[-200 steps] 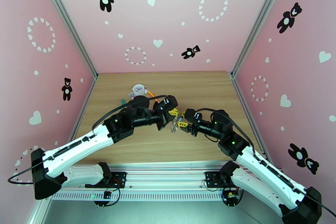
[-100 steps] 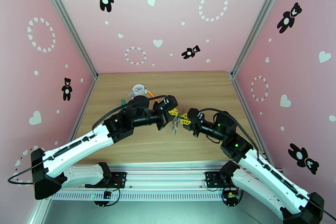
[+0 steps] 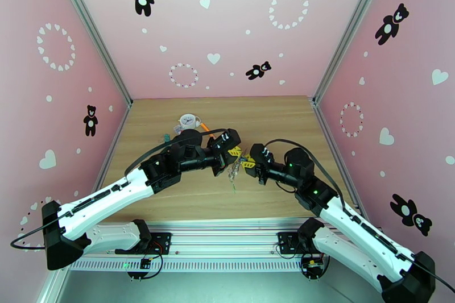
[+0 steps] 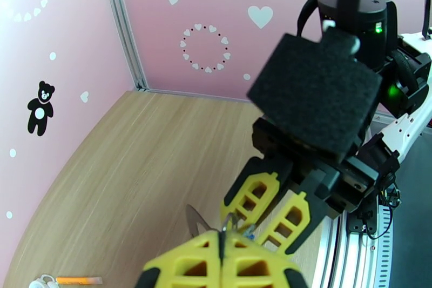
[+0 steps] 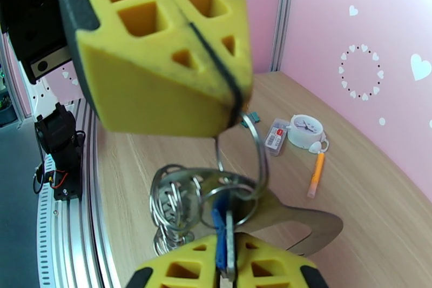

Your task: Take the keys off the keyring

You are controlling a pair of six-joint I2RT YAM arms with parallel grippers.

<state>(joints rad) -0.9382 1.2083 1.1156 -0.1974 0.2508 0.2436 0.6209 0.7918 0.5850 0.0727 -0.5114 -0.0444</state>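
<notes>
Here, above the middle of the worktop (image 3: 284, 122), the left end effector (image 5: 233, 101) is clenched on the keyring (image 5: 216, 174), while the right end effector (image 5: 227, 265) pinches a blue-tagged key (image 5: 218, 238) on it.

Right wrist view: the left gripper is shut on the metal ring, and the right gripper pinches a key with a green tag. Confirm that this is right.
Not quite: the tag is blue, not green. In the right wrist view the left gripper is shut on the metal ring, and the right gripper pinches the blue-tagged key.
</notes>
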